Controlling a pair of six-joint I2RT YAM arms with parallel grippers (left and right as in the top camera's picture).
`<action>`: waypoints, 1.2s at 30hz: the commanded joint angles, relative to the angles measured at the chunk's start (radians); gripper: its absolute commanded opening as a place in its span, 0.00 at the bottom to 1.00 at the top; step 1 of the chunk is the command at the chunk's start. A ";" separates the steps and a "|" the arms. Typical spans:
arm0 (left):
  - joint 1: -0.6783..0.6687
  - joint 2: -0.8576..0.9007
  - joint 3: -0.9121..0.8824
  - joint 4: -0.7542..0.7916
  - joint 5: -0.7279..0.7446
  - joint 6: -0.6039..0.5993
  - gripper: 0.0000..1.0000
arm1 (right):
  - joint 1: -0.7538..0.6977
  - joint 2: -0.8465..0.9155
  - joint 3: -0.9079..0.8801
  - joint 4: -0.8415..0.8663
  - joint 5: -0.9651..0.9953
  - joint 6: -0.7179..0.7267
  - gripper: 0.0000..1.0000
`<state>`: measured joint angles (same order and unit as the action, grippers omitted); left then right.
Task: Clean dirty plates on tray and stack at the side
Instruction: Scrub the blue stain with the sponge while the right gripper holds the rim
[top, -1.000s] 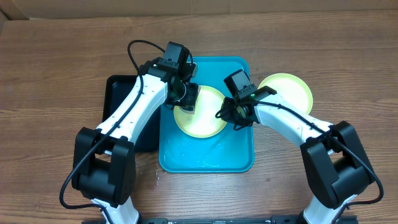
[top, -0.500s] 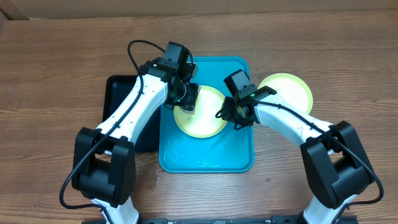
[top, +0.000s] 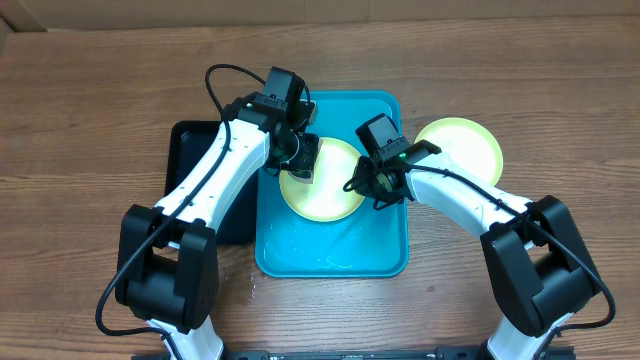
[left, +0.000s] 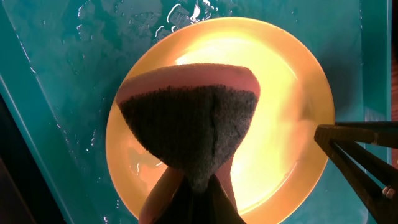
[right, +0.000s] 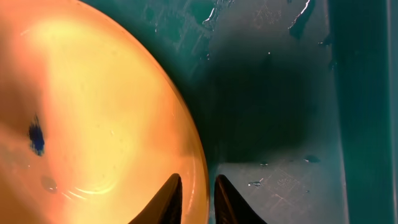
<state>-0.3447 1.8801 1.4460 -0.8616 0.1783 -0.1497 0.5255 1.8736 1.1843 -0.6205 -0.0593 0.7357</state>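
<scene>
One plate (top: 325, 195) in the middle of the tray (top: 330, 255) has its right rim between the right gripper's still-open fingers, seemingly for steadiness, while a sponge (left: 186, 118) clamped in the left gripper (top: 300, 162) is held over it for scrubbing; a second plate (top: 465, 145) is set on the desk off the tray's right edge.

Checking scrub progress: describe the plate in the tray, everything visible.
The plate is round, shallow, pale yellow-green, plastic-looking and glossy with water. It lies in the middle of the wet tray. One dark blue speck shows on it. A folded sponge, pinched in the left fingers, is over it; contact cannot be told. The right fingers straddle its right rim, still open.
</scene>
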 joint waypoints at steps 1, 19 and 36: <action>0.003 0.011 -0.005 0.000 -0.006 0.008 0.05 | 0.003 0.003 -0.006 0.010 0.021 0.006 0.19; 0.003 0.011 -0.005 -0.001 -0.029 0.008 0.05 | 0.004 0.003 -0.019 0.029 0.013 0.024 0.12; 0.003 0.011 -0.005 -0.001 -0.032 0.008 0.05 | 0.009 0.003 -0.046 0.082 0.013 0.024 0.12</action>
<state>-0.3447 1.8797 1.4460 -0.8639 0.1551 -0.1501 0.5262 1.8736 1.1511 -0.5449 -0.0483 0.7593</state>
